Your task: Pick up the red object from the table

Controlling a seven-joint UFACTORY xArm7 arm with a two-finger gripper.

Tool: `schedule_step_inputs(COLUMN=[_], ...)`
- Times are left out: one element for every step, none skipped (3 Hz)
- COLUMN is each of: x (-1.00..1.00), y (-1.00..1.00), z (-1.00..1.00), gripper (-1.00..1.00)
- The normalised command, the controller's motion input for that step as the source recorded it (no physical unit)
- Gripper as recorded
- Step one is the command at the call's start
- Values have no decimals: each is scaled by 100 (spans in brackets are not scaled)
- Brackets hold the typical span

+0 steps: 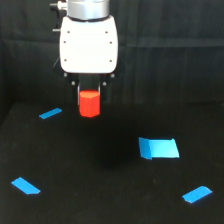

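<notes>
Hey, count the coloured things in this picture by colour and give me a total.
Red: 1, the block held in the end effector
Blue: 4, three tape strips and one bigger patch
Total: 5

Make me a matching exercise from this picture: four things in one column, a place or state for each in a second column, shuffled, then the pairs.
Things:
1. red object
2. gripper
3. blue rectangular patch
4. table

Places or states:
A. lying flat toward the exterior view's right
B. black, bearing blue tape pieces
C. held off the surface between the fingers
D. white-bodied, closed around a block

Pairs: 1-C, 2-D, 3-A, 4-B
</notes>
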Motion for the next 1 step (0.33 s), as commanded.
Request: schedule_step_inputs(x=[9], y=[-3], z=[10], gripper=[-99])
